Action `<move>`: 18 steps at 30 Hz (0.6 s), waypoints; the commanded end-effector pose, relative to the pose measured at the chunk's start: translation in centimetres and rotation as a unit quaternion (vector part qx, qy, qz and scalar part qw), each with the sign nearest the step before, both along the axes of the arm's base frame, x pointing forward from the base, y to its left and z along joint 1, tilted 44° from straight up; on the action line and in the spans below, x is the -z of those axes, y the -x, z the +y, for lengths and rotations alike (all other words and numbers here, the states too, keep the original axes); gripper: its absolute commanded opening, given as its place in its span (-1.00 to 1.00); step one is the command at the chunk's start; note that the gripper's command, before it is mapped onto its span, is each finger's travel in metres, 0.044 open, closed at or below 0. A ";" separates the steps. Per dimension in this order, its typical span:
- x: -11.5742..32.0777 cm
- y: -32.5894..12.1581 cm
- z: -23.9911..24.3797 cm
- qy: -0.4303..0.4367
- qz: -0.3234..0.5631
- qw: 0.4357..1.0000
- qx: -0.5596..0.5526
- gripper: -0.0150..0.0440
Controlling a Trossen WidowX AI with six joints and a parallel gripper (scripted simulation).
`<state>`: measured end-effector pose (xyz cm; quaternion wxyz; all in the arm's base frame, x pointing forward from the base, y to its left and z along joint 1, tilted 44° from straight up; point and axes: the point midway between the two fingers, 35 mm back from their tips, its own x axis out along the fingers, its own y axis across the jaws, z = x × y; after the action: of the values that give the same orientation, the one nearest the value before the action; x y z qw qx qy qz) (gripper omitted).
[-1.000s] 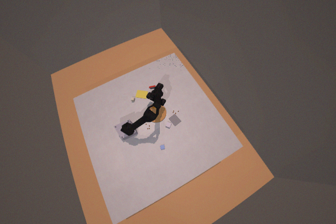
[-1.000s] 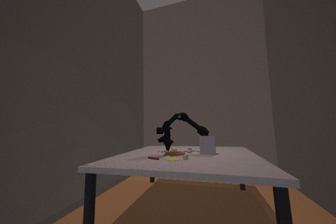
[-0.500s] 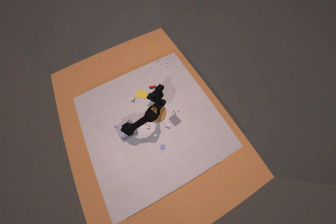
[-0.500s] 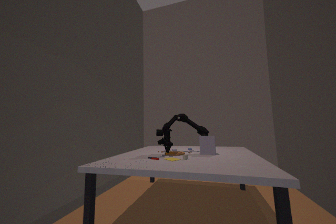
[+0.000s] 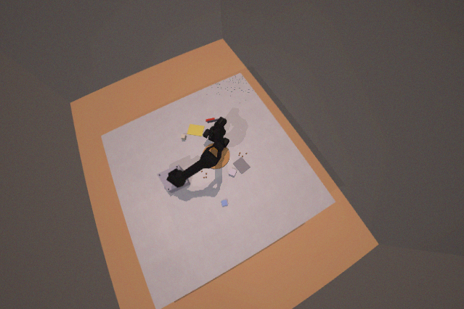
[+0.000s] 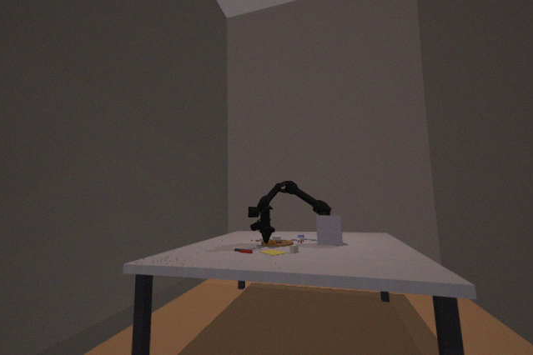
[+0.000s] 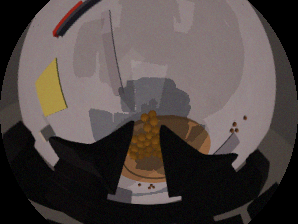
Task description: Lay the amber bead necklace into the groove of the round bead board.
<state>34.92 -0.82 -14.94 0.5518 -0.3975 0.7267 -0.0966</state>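
The note square [image 5: 196,130] [image 6: 273,252] [image 7: 50,91] is yellow, the beads [image 7: 146,142] amber

Plain grey-brown walls, ceiling sliver top centre in exterior view. White counter [image 5: 173,233] [image 6: 359,259], dark legs [image 6: 142,313] at lower left and lower right. Orange-tan floor [image 5: 327,236] [image 6: 497,334] underneath, shadowed lower centre. Dim light, no windows seen.
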 end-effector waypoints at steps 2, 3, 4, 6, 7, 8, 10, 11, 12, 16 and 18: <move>0.0 0.0 0.0 0.000 0.000 1.000 0.000 -0.42; 0.0 0.0 0.0 0.000 0.000 1.000 0.000 -0.44; 0.0 0.0 0.0 0.000 0.000 1.000 0.000 -0.46; 0.0 0.0 0.0 0.000 0.000 1.000 0.000 -0.49; 0.0 0.0 0.0 0.000 0.000 1.000 0.000 -0.49; 0.0 0.0 0.0 0.000 0.000 1.000 0.000 -0.49; 0.0 0.0 0.0 0.000 0.000 1.000 0.000 -0.49; 0.0 0.0 0.0 0.000 0.000 1.000 0.000 -0.49; 0.0 0.0 0.0 0.000 0.000 1.000 0.000 -0.49; 0.0 0.0 0.0 0.000 0.000 1.000 0.000 -0.49; 0.0 0.0 0.0 0.000 0.000 1.000 0.000 -0.49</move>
<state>34.94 -0.77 -14.91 0.5522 -0.3979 0.7263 -0.0963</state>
